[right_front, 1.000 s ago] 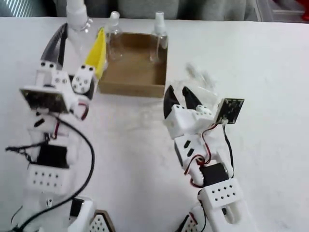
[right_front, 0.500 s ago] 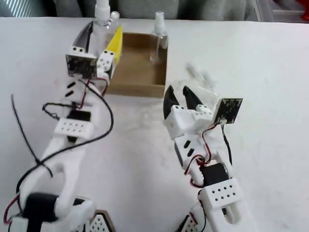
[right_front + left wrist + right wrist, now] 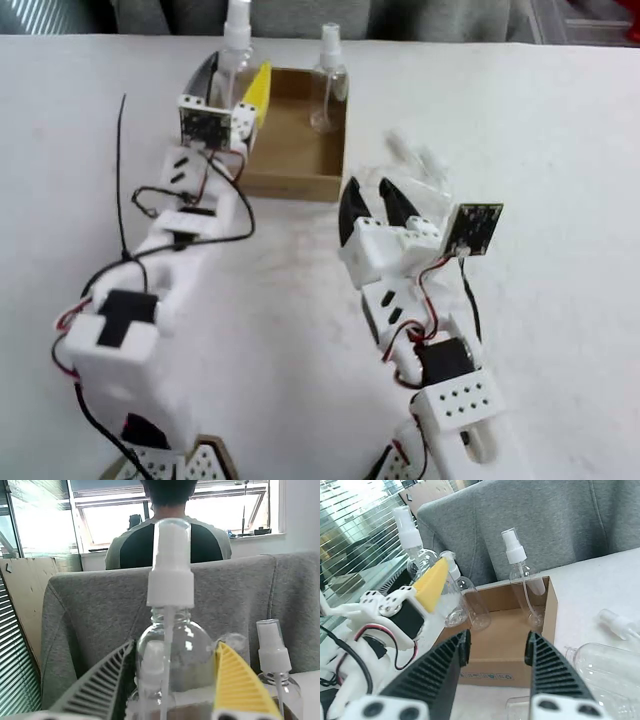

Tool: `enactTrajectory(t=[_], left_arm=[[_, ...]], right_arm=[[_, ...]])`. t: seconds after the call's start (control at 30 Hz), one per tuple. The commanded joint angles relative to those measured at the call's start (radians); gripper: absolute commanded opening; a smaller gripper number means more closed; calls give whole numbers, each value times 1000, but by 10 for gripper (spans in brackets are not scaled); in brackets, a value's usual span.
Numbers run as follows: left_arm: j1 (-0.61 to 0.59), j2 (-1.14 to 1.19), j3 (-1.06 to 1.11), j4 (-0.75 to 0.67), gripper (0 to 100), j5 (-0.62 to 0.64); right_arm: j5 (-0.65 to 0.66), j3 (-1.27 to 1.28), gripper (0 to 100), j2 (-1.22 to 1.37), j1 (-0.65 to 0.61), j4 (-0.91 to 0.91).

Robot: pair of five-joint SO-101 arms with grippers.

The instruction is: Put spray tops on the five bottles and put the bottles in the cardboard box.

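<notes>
My left gripper (image 3: 232, 85) is shut on a clear bottle (image 3: 237, 40) with a white spray top, upright above the back left corner of the cardboard box (image 3: 290, 185). In the left wrist view that bottle (image 3: 170, 645) stands between the grey and yellow fingers. A second topped bottle (image 3: 328, 75) stands in the box's back right corner. The right wrist view shows a third topped bottle (image 3: 465, 600) leaning inside the box (image 3: 492, 667) beside the held bottle (image 3: 415, 550). My right gripper (image 3: 372, 205) is open and empty, just in front of the box's right front corner.
Clear bottles without tops (image 3: 415, 160) lie on the white table right of the box, close to my right gripper; the right wrist view shows two bottles (image 3: 605, 662) and a loose spray top (image 3: 615, 622). A grey sofa back stands behind the table.
My left arm has carried the bottle to the right, from beside the box's left wall to above its back left corner. The right arm has stayed still.
</notes>
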Motion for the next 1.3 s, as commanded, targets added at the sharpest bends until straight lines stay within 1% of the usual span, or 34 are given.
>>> enactTrajectory(t=[0.0, 0.03, 0.13, 0.33, 0.6, 1.0, 1.27], left_arm=[[-8, 85, -141, -69, 58, 11], [-8, 117, -169, -84, 18, 11], [-16, 209, -244, -100, 45, 11], [-30, 335, -356, -101, 45, 11], [-41, 410, -410, -101, 45, 8], [-67, 558, -568, -97, 45, 9], [-67, 591, -577, -95, 45, 9]], right_arm=[[11, -12, 159, -7, 7, -5], [11, -12, 159, -7, 7, -5], [11, -12, 159, -7, 7, -5], [11, -12, 159, -7, 7, -5], [11, -12, 159, -7, 7, -5], [11, -12, 159, -7, 7, -5], [11, -12, 159, -7, 7, -5]])
